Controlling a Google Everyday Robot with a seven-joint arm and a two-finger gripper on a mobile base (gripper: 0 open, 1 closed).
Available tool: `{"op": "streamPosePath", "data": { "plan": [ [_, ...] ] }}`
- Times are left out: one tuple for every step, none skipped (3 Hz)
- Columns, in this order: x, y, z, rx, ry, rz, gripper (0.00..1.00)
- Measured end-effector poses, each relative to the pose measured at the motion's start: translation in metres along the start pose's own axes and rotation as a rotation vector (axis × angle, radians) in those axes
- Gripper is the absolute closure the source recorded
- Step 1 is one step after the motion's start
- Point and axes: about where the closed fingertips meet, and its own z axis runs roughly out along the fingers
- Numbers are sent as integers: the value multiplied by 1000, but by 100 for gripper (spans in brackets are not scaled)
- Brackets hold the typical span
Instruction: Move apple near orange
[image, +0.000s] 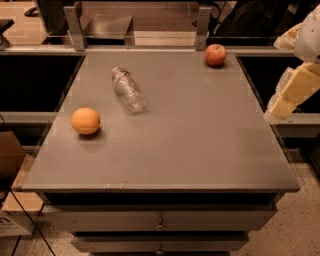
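Observation:
The apple (215, 54), small and red, sits at the far right corner of the grey table (190, 140). The orange (85, 121), round and plain orange, sits near the table's left edge, towards the front. The two fruits are far apart, on opposite sides of the table. My gripper (291, 94), cream-coloured, hangs at the right edge of the camera view, beyond the table's right side. It is above and to the right of the table's surface, nearer me than the apple, and holds nothing that I can see.
A clear plastic bottle (128, 89) lies on its side between the two fruits, left of the middle. Two metal posts (74, 27) stand along the table's far edge. Drawers (160, 222) are below the front edge. A cardboard box (11, 165) stands at the lower left.

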Motion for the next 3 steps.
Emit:
{"op": "streamPosePath", "data": {
  "plan": [
    [-2,-4,4,13,-44,22,0],
    [-19,-20,15,64,-157,53,0],
    [-37,-55,28,159,-252,103,0]
  ]
}}
